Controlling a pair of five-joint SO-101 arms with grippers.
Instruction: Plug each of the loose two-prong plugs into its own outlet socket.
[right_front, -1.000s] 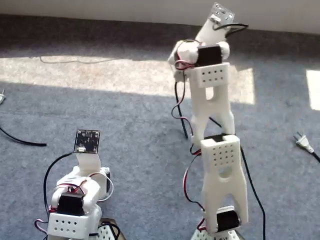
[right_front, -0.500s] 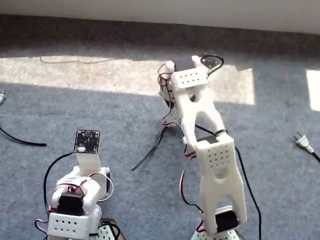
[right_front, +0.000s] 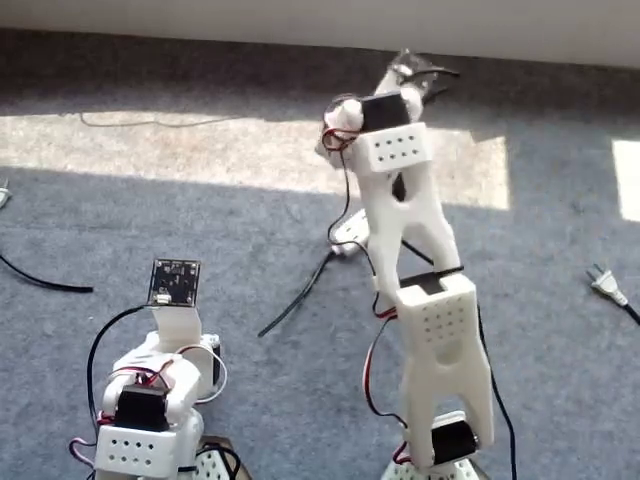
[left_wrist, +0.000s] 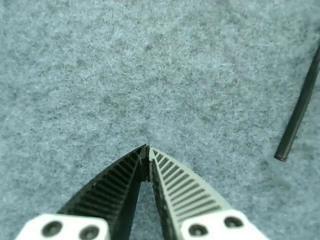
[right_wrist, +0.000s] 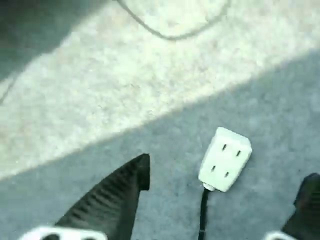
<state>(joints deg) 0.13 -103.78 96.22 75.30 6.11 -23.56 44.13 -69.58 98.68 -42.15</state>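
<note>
A white outlet block (right_wrist: 225, 158) with two pairs of slots lies on the grey carpet, and its black cord (right_wrist: 202, 215) trails off toward the arm. My right gripper (right_wrist: 228, 170) hangs open above it, one finger on each side. From above, the outlet (right_front: 350, 232) peeks out beside the stretched right arm (right_front: 400, 190). One loose two-prong plug (right_front: 603, 284) lies at the far right, another plug (right_front: 3, 192) at the left edge. My left gripper (left_wrist: 146, 150) is shut on nothing, low over bare carpet, on the folded left arm (right_front: 160, 400).
The outlet's black cord (right_front: 295, 305) runs diagonally across the carpet between the arms, and its end (left_wrist: 297, 112) lies near the left gripper. A thin cable (right_front: 130, 120) crosses the sunlit strip at the back. A dark cord (right_front: 40, 280) curves in from the left.
The right arm leaned left and lower, then raised its wrist again toward the back. The outlet's black cord swung out to the left of that arm. The left arm stayed still.
</note>
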